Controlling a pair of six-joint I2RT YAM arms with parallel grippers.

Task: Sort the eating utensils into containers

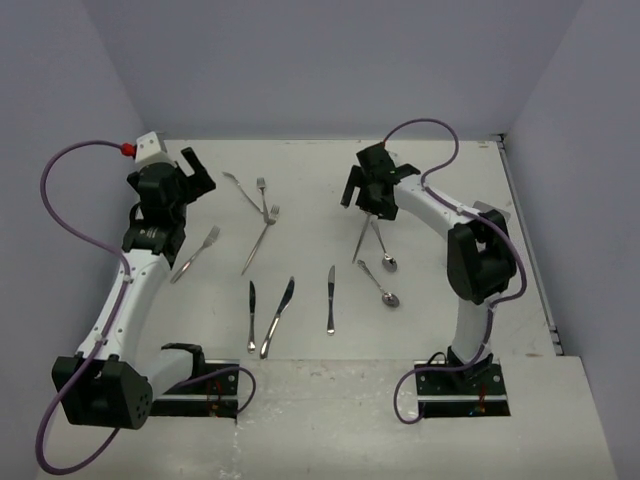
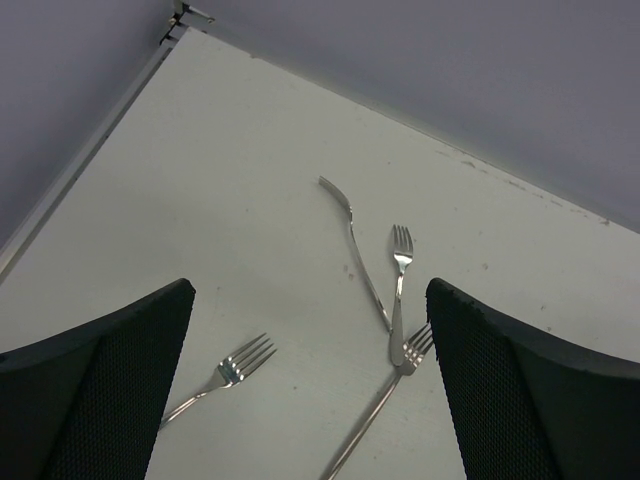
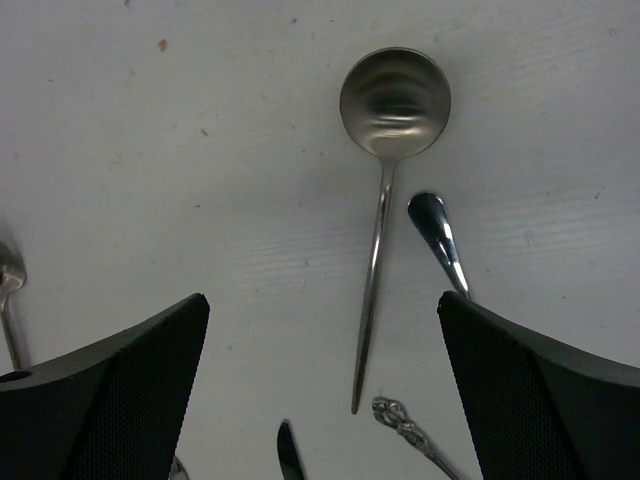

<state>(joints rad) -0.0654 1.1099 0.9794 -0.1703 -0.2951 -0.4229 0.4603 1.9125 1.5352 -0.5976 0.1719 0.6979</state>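
My right gripper (image 3: 322, 300) is spread, empty; spoon (image 3: 394, 100) dead ahead, handle running back into the gap, clearance unclear. Left gripper (image 2: 310, 285) spread too.

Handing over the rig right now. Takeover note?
Both open and empty: left end effector beside the forks, right end effector over the spoons.
Three knives lie mid-table, nearer the arm bases.
No containers in view.
Done: nothing; every utensil lies loose on the table.
Left: find the containers, sort everything.
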